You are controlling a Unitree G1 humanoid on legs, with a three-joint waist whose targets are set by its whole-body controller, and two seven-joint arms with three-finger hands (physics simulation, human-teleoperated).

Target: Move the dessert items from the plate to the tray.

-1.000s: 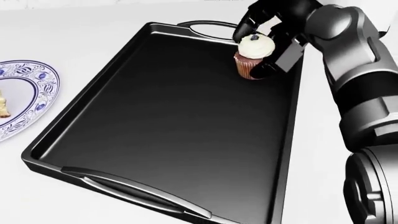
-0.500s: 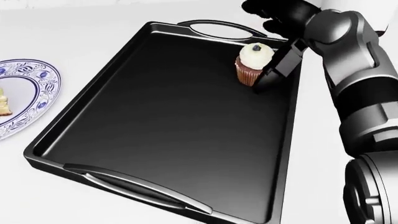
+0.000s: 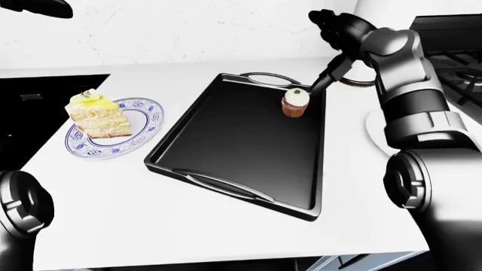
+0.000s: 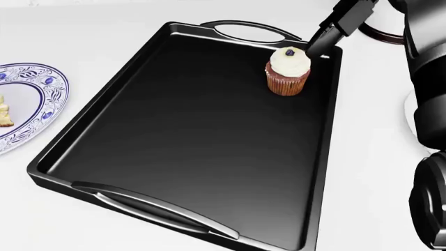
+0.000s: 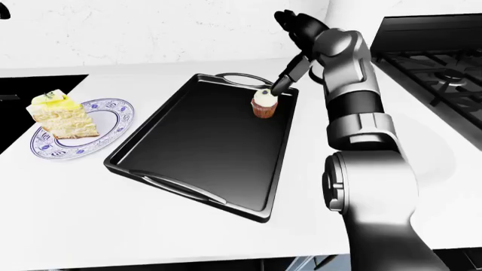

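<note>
So cupcake w/ white frosting (image 4: 287, 71) sits upright on black handled tray (image 3: 226, 147), just below my right hand (image 3: 337, 27), fingers spread, holding nothing. Lift clear w/o clipping frosting; yellow-topped layer cake slice (image 3: 96, 115) on blue-patterned plate (image 3: 143, 113), far left, goes next.

One cupcake (image 4: 287, 70) sits on one black tray (image 3: 226, 141). One cake slice (image 3: 98, 114) sits on one patterned plate (image 3: 143, 121).
</note>
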